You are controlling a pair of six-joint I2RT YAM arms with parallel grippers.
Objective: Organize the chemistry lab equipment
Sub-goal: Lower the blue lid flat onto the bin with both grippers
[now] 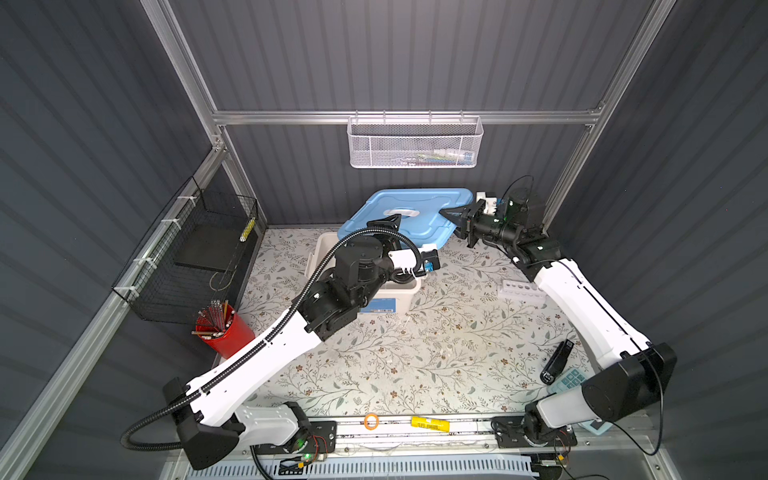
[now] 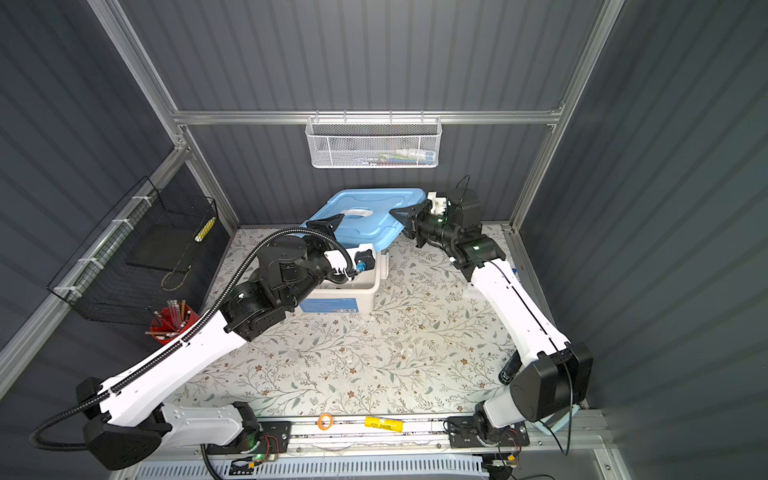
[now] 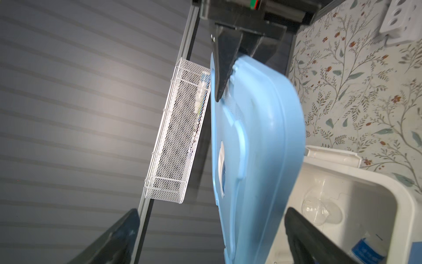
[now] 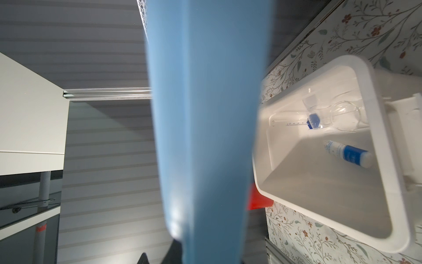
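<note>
Right gripper pinches the right-hand corner of the blue lid, one finger flat on its upper face and the other behind the rim, and holds it tilted above the far end of the white bin. Left gripper is spread wide at the lid's opposite side, near the white handle; in the left wrist view its fingers stand either side of the lid's edge. The bin sits open on the floral worktop, below both grippers. Inside it, the right wrist view shows a white blue-labelled bottle lying on its side, a round flask, a cylinder on a blue hexagonal base lying down, and a small clear vessel beside them. White holed rack lies on the worktop right of the bin, just beside the right arm and nearer the front than the right gripper.
</note>
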